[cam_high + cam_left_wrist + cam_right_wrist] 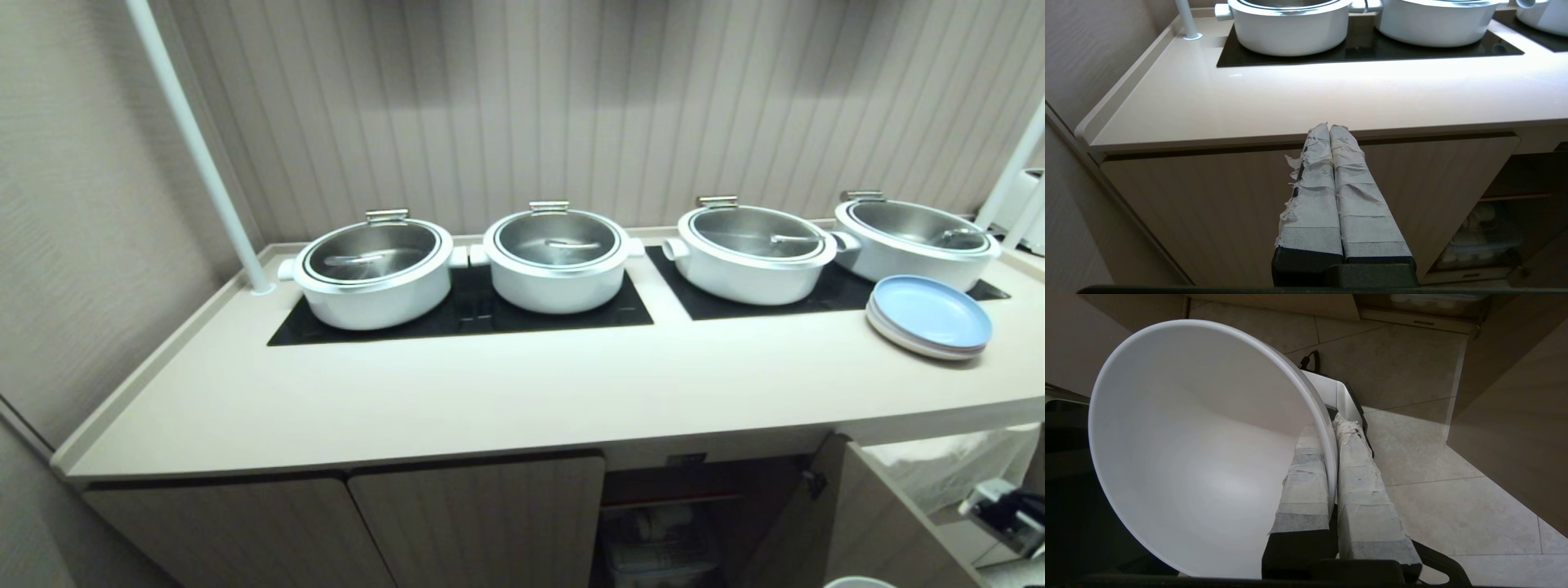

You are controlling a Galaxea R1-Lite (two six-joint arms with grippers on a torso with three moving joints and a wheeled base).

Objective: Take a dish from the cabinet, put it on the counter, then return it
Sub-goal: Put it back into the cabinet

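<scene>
Right gripper [1331, 428] clamped on rim of dish [1200, 457], low over floor near open cabinet [694, 523]; dish foot hidden. Left gripper [1329, 127] closed, empty, facing table [1310, 98].

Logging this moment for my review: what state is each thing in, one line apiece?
dish: clamped by its rim in the right gripper, off the counter, above the floor.
left gripper: shut, empty, before the closed doors.
cabinet: right door swung open, left doors closed.
counter: no dish on it.
pots: four, lids on, on the cooktop panels.
plates: stacked on the counter's right end.
</scene>
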